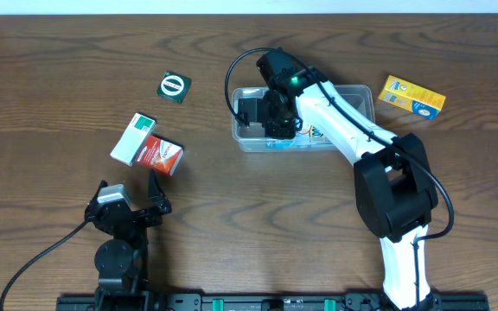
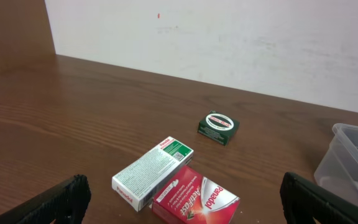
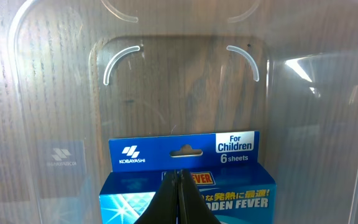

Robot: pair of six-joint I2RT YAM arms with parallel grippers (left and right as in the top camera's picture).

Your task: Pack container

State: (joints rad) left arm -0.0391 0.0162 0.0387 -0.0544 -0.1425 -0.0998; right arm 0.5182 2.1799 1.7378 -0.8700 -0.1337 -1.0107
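Observation:
The clear plastic container [image 1: 354,90] stands at the table's middle right. My right gripper [image 1: 277,121] reaches down into its left half. In the right wrist view its fingers [image 3: 179,182] are pressed shut together, just over a blue "For Children" box [image 3: 185,152] that lies on the container's floor [image 3: 55,93]. A bit of that blue box shows under the arm in the overhead view [image 1: 277,143]. My left gripper [image 1: 128,184] is open and empty near the front left edge. In its wrist view [image 2: 184,196] its fingers stand wide apart, short of the red box.
A red Panadol box [image 1: 161,155] [image 2: 197,199] lies against a white-and-green box [image 1: 133,138] [image 2: 154,171] at the left. A small dark green box [image 1: 174,86] [image 2: 218,126] lies beyond them. A yellow box [image 1: 411,95] lies right of the container, whose corner shows in the left wrist view [image 2: 353,155].

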